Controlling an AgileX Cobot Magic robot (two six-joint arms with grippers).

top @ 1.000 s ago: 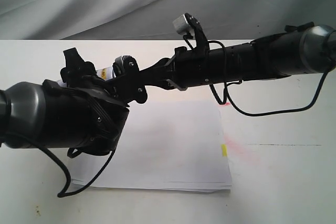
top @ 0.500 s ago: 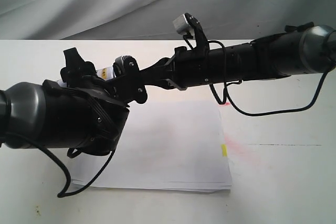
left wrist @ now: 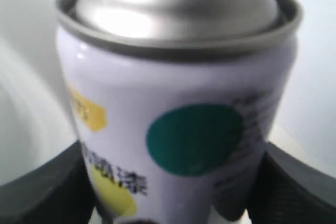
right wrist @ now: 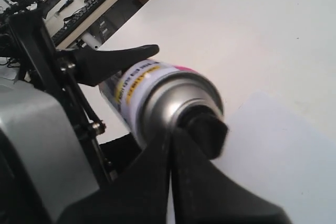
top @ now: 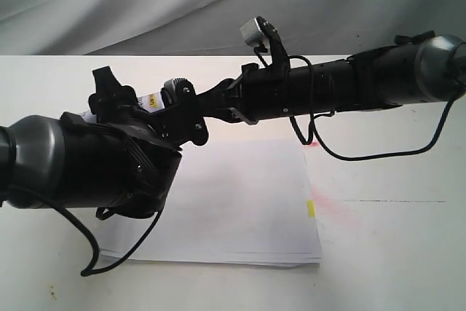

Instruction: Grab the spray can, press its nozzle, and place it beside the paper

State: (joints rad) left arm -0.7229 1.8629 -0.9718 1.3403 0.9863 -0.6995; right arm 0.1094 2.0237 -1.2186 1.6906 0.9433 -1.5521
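The spray can point(top: 151, 99) is held in the air above the far left corner of the paper point(top: 240, 202), with my left gripper point(top: 142, 105) shut around its body. In the left wrist view the can point(left wrist: 178, 108) fills the frame between two black fingers point(left wrist: 42, 192), its silver dome on top. My right gripper point(top: 186, 111) reaches across from the right. Its fingers are pressed together, and their tips point(right wrist: 170, 137) rest against the can's silver top point(right wrist: 168, 106) right beside the black nozzle point(right wrist: 207, 129). The paper's yellow tab point(top: 311, 209) shows on its right edge.
The white table point(top: 393, 253) runs around the paper, with a faint red stain point(top: 331, 213) by the tab. A black cable point(top: 349, 154) hangs in a loop under the right arm. Grey cloth point(top: 145, 5) backs the table. A desk with a keyboard point(right wrist: 89, 1) lies beyond.
My left gripper and the can have shifted a little to the right. The left grip on the can is unchanged, and the right fingers stay together.
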